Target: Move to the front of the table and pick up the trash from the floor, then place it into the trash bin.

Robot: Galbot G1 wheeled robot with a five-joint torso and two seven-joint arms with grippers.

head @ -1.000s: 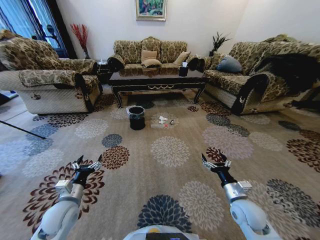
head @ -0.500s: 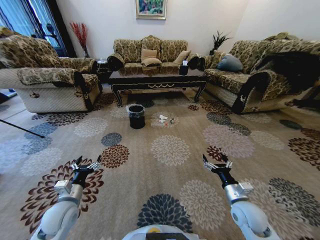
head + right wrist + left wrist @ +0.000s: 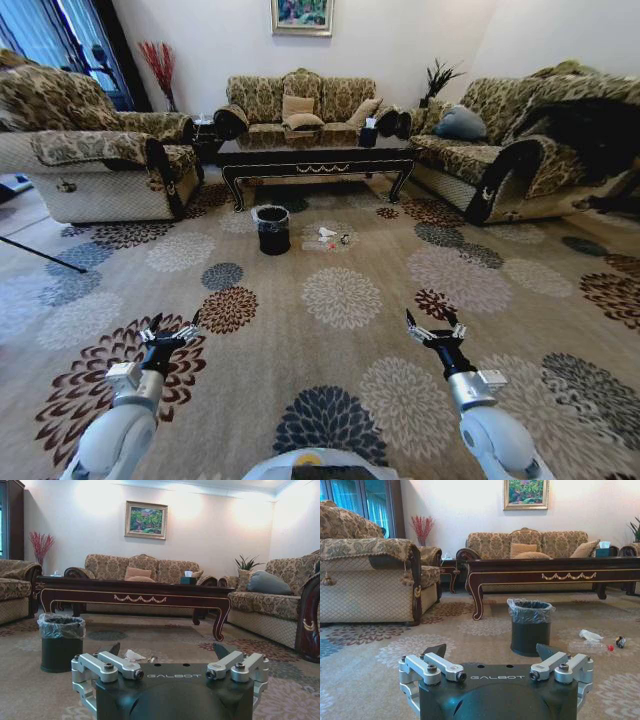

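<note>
The dark glossy table (image 3: pixel 316 161) stands ahead between the sofas, with gold scrollwork on its apron (image 3: pixel 568 576). In front of it on the carpet stands the black trash bin (image 3: pixel 272 230) with its grey liner (image 3: pixel 530 611). The trash (image 3: pixel 326 238) lies just right of the bin: a white paper scrap (image 3: pixel 590 635) and a clear bottle with a red cap (image 3: pixel 591 647). My left gripper (image 3: pixel 172 331) and right gripper (image 3: pixel 433 327) are both open and hold nothing. They hover low over the carpet, well short of the bin. The bin (image 3: pixel 61 641) and a scrap (image 3: pixel 134 655) also appear beyond the right gripper (image 3: pixel 167 649).
Patterned sofas flank the table: one on the left (image 3: pixel 95 160), one at the back (image 3: pixel 300 103), one on the right (image 3: pixel 520 150). A small dark object (image 3: pixel 620 641) lies by the bottle. Flowered carpet (image 3: pixel 340 300) stretches open between me and the bin.
The whole head view has shifted slightly, so the camera moved. Both arms keep the same pose with the grippers open. Bin and trash lie where they were.
</note>
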